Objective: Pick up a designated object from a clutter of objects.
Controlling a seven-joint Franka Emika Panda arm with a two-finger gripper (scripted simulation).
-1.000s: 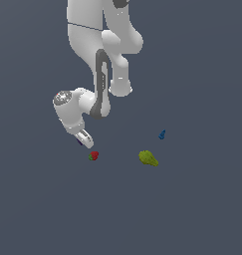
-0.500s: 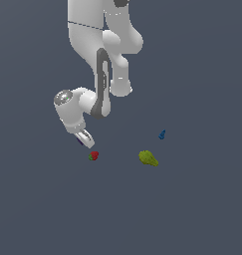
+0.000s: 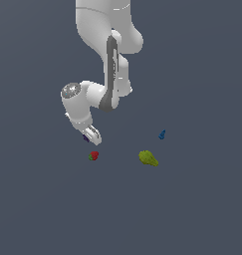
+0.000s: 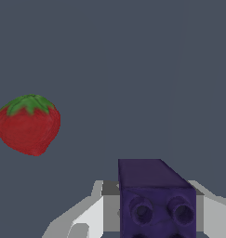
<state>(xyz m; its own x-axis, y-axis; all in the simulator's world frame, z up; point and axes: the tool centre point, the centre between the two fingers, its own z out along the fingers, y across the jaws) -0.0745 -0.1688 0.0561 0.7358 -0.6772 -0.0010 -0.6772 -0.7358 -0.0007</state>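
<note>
The designated object [image 4: 154,195], a dark purple block with round studs, sits between the two white fingers [image 4: 93,214] of my gripper [image 4: 154,211], which is shut on it. From the exterior view only a sliver of the purple block [image 3: 85,138] shows beside the gripper [image 3: 91,135], which hangs low at the exterior view's left. The rest of the clutter of objects lies apart. A red strawberry-like piece [image 3: 94,156] [image 4: 28,124] is just below the gripper in the exterior view, not touching it.
A small blue piece [image 3: 162,134] and a larger yellow-green lumpy item [image 3: 148,158] lie toward the exterior view's right on the flat grey floor. The arm's white links [image 3: 110,60] rise above the gripper.
The wrist and gripper have shifted slightly up and toward the exterior view's right. The strawberry, blue piece and yellow-green item have stayed put.
</note>
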